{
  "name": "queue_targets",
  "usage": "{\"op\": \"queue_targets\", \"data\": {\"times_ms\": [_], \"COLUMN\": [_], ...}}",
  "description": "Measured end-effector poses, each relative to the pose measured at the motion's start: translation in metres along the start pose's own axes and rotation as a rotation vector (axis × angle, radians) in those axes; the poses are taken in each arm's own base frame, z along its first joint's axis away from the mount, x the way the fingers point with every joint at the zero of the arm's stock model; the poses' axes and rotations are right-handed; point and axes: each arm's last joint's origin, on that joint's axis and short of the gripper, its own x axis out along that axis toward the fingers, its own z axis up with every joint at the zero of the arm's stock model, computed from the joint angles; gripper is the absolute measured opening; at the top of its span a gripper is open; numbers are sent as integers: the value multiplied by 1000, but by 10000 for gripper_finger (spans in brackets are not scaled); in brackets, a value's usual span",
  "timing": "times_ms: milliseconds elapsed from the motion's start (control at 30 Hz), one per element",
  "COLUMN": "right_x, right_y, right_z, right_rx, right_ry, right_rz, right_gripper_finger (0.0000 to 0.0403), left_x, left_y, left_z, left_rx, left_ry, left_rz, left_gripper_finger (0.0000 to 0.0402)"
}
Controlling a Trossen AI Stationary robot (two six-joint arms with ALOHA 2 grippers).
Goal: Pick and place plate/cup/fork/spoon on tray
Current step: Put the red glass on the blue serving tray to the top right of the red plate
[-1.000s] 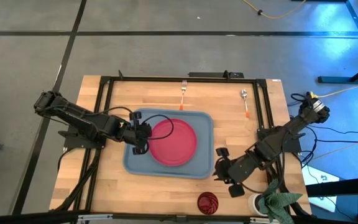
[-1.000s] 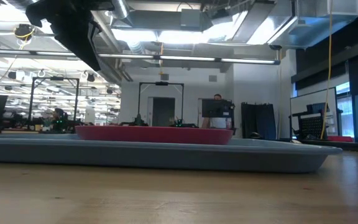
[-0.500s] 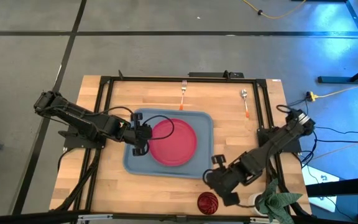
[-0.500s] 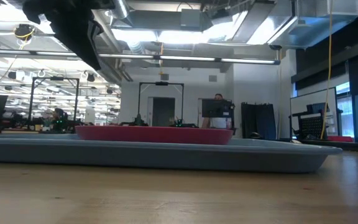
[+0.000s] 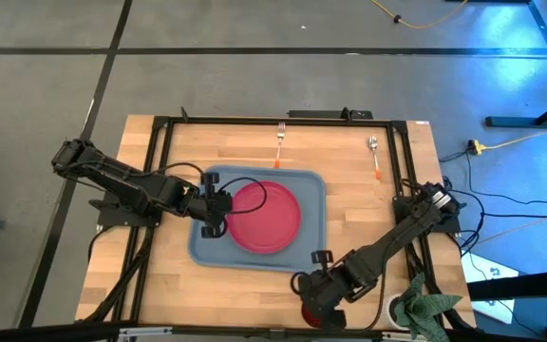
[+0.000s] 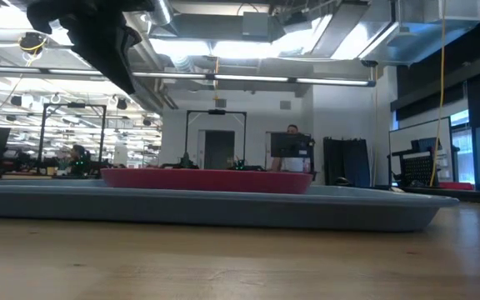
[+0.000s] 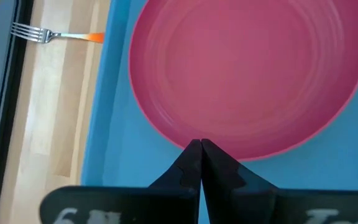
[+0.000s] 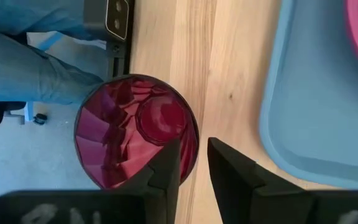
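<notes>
The pink-red plate (image 5: 266, 217) lies flat in the blue-grey tray (image 5: 207, 249) at the table's middle. My left gripper (image 5: 224, 204) is shut and hangs above the tray at the plate's left edge (image 7: 191, 138), raised in the low view (image 6: 98, 42). The dark red ribbed cup (image 8: 135, 140) stands upright on the wood near the table's near edge, in front of the tray. My right gripper (image 8: 194, 162) is open, pointing down over it, one finger over the cup's hollow and one outside its rim (image 8: 191, 140). The fork (image 5: 279, 142) and the spoon (image 5: 375, 157) lie on the wood at the far side.
A white pot with a green plant sits at the near right corner, close beside the right arm. A black frame (image 5: 254, 119) runs around the table. The tray's near right corner (image 8: 291, 143) lies close to the cup.
My right gripper has gone toward the table's left and near edge, from beside the tray's near right corner to right over the dark red cup, which it now mostly hides in the high view. The cup stays in place.
</notes>
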Motion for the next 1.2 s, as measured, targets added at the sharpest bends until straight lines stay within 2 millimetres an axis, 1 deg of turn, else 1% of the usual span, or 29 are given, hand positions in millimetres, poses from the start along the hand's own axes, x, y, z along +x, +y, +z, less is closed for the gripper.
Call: {"op": "queue_targets", "data": {"times_ms": [267,467,767,1200], "right_x": [1,14,15,18], "right_y": [0,-2,-2,-1], "right_z": [0,-3,-3,-2], "right_rx": [-3,-34,-59,-33], "right_ry": [8,62,57,60], "right_rz": [-4,-39,-49,-46], "right_gripper_finger": [87,87,87,87], "left_x": [0,0,0,0], "left_y": [0,0,0,0], "left_z": [0,0,0,0], "left_rx": [2,2,1,1], "left_ry": [-2,-3,-5,-5], "left_rz": [0,1,0,0], "left_gripper_finger": [0,0,0,0]}}
